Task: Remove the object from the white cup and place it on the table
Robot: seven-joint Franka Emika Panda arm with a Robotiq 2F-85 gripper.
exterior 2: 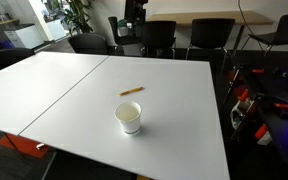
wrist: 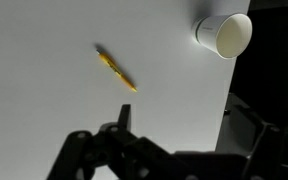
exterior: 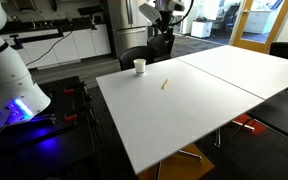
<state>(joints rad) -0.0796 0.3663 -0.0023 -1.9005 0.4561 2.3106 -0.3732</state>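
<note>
The yellowish-tan stick point(exterior: 165, 84) lies flat on the white table point(exterior: 214, 100), apart from the white cup point(exterior: 139, 66). The cup stands upright near the table edge and looks empty in an exterior view point(exterior 2: 129, 117); the stick point(exterior 2: 131, 91) lies just beyond it. In the wrist view the stick point(wrist: 116, 71) lies at centre left and the cup point(wrist: 225, 34) at the top right. My gripper point(wrist: 189, 128) is open and empty, raised well above the table. It shows as a dark shape at the far side in both exterior views point(exterior: 163, 40) point(exterior 2: 134, 16).
A seam point(exterior 2: 69, 90) joins the table to a second white top. Black chairs point(exterior 2: 199, 38) stand along the far side. A white machine with blue light point(exterior: 9, 85) stands beside the table. The table edge point(wrist: 227, 110) runs close to the cup.
</note>
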